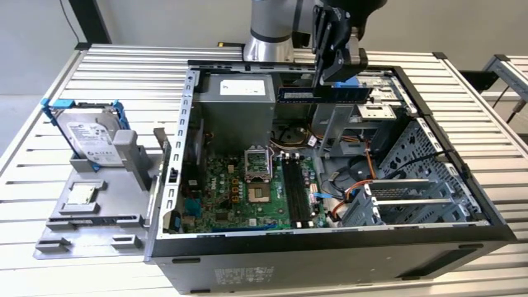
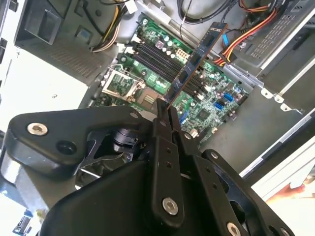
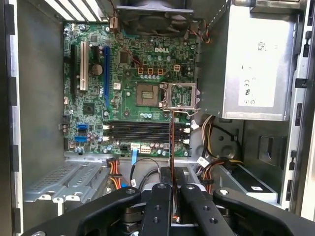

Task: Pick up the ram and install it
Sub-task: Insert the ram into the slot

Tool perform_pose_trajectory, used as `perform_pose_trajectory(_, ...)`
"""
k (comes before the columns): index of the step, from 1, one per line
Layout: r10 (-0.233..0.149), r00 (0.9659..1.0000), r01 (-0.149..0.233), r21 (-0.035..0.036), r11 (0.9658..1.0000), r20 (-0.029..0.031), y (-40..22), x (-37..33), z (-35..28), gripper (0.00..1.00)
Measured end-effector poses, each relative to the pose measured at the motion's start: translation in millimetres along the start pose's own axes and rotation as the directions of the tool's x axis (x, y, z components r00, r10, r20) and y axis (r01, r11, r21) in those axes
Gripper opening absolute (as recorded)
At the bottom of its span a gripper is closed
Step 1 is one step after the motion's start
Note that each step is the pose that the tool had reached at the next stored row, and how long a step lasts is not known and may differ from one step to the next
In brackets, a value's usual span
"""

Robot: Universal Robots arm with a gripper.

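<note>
The gripper was clamped on the ram, holding it above the open computer case, over its motherboard. The case lay on a slatted metal table; a grey wall stood behind it.

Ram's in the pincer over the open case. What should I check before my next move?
1. Grip: the pincer is shut on the ram: ok.
2. Clearance: the ram hangs above the motherboard and touches nothing: ok.
3. Memory slots bare: ok.
4. Ram in line with the slots: in the second wrist view it runs across them: not ok.
5. Slot latches open: cannot tell.
6. Orange cables off the slots: ok.
</note>
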State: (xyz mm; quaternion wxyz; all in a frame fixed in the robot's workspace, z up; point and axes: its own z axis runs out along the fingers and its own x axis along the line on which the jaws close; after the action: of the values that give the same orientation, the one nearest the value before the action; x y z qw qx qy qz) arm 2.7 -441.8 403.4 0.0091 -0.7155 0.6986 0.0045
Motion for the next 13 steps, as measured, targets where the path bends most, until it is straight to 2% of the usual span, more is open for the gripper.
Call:
perform_pose_trajectory(9, 0.004, 1.0, -0.004, 0.0, 1.0, -0.0001, 0.0, 0.6, 0.0, 0.0)
perform_pose_trajectory(13, 0.044, 0.999, -0.044, 0.0008, 0.999, -0.0004, -0.1, 0.6, 0.0, 0.0)
